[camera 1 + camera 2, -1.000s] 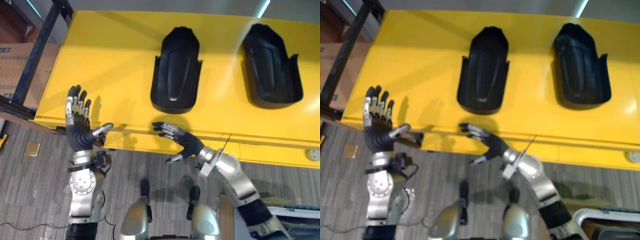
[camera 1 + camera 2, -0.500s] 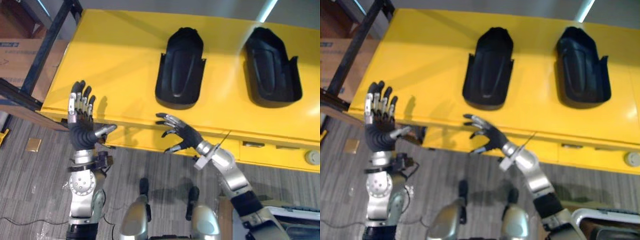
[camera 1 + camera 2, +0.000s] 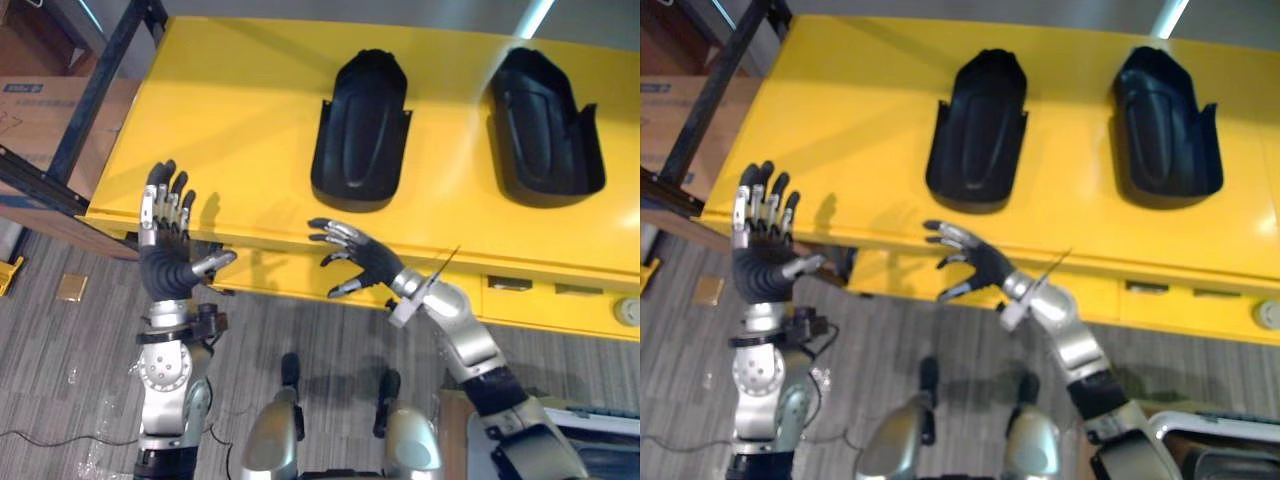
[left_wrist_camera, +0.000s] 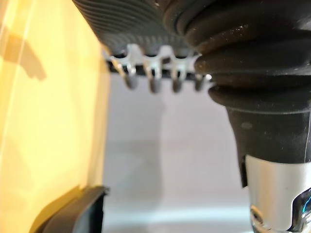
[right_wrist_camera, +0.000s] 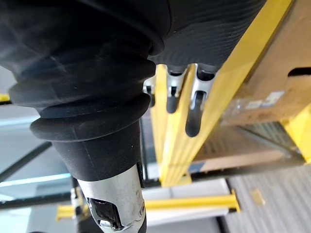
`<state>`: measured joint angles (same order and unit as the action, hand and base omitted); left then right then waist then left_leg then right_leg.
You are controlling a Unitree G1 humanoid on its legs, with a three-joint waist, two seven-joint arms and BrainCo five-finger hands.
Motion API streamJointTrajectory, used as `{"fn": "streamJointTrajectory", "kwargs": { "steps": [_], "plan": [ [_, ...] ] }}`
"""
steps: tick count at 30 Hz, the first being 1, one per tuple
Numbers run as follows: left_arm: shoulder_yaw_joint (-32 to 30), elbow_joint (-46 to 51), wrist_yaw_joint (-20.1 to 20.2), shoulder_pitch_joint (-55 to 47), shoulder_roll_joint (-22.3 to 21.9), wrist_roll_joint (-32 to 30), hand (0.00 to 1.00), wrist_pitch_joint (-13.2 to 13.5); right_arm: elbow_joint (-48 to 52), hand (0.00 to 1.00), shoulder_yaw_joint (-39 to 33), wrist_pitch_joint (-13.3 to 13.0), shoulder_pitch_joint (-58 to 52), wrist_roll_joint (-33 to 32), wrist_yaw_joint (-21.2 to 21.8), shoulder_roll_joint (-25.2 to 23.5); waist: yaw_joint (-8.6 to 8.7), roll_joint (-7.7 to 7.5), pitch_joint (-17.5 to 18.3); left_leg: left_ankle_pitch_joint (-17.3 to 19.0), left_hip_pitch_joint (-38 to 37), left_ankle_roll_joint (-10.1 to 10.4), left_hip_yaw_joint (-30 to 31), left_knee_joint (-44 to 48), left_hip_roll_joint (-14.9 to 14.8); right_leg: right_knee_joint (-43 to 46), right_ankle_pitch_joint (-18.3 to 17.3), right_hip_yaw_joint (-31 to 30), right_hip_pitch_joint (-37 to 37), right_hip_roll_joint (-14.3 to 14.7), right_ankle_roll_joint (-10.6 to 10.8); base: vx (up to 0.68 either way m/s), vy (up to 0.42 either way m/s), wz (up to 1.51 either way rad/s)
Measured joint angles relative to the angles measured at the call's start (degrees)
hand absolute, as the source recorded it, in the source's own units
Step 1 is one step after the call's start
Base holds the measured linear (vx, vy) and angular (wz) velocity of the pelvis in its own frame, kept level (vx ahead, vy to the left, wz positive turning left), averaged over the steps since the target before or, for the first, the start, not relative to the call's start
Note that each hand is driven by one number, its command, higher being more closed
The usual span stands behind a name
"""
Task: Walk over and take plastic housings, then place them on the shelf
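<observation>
1. Hands: I read right hand [image 3: 362, 260] and left hand [image 3: 165, 240] as spread and empty, at the near edge of the yellow table [image 3: 230, 120].
2. Nearest plastic housing [image 3: 360, 130] lies on the table just beyond the right hand, its long axis pointing away from me. The right hand is closer.

We count two housings, a middle housing [image 3: 362, 125] and a right housing [image 3: 545, 125], one yellow table [image 3: 230, 110], two hands, the left hand [image 3: 165, 265] and the right hand [image 3: 372, 262], one cardboard box [image 3: 40, 120], one dark frame [image 3: 100, 85] and one small tan square [image 3: 69, 288].
</observation>
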<state>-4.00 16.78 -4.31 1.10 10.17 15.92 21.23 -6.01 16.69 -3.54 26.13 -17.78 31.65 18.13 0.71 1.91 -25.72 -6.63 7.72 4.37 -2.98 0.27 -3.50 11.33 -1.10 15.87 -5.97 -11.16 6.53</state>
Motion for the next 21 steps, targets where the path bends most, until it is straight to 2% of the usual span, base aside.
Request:
{"fn": "streamJointTrajectory", "kwargs": {
  "steps": [3,6,11,13,15,21],
  "plan": [
    [-0.1,0.0,0.0,0.0,0.0,0.0,0.0,0.0,2.1,0.0,-3.4,0.3,2.4,-3.1,3.7,0.2,-0.03,0.0,0.0,-0.3,0.2,-0.1,0.0,0.2,0.0,0.0,0.2,0.0,-0.1,0.0,0.0,0.0,0.0,0.0],
    [-0.7,0.0,-0.2,0.0,0.1,0.0,0.0,0.0,7.8,0.0,-6.4,0.1,4.7,-7.2,8.4,2.4,-0.11,-0.03,-0.1,-0.2,0.2,-0.2,0.0,0.2,0.0,0.0,0.2,0.0,-0.1,0.0,0.0,0.02,-0.008,0.0],
    [-1.7,0.0,-0.3,0.3,0.3,0.0,0.0,0.0,12.4,0.0,-5.3,0.1,4.7,-9.7,16.4,3.7,-0.17,-0.07,-0.1,0.1,0.2,-0.2,-0.2,0.2,-0.1,0.0,0.2,0.0,-0.1,0.0,0.0,0.04,-0.013,0.0],
    [-1.8,0.0,-0.2,0.8,0.7,0.0,0.0,0.0,14.3,0.0,-5.0,1.5,4.4,-11.7,19.8,4.0,-0.44,-0.24,-0.2,0.3,0.2,-0.2,-0.2,0.3,-0.1,0.0,0.2,-0.1,-0.1,0.0,-0.1,0.02,-0.005,0.0],
    [-1.8,0.0,-0.2,1.2,0.7,0.0,0.0,0.0,15.8,0.0,-4.8,2.3,4.2,-12.4,21.2,4.0,-0.76,-0.4,-0.3,0.7,0.2,-0.2,-0.3,0.5,-0.3,0.0,0.1,-0.1,0.0,0.0,-0.1,0.02,-0.003,-0.01],
    [-2.0,-0.9,0.0,1.3,0.8,1.8,0.0,-0.2,17.0,0.0,-3.7,4.7,3.1,-11.7,20.6,4.2,-1.58,-0.76,-0.6,2.0,0.5,-0.3,-0.5,1.9,-0.4,-0.1,0.1,-0.2,0.3,0.0,-0.2,0.01,0.0,-0.02]
  ]
}}
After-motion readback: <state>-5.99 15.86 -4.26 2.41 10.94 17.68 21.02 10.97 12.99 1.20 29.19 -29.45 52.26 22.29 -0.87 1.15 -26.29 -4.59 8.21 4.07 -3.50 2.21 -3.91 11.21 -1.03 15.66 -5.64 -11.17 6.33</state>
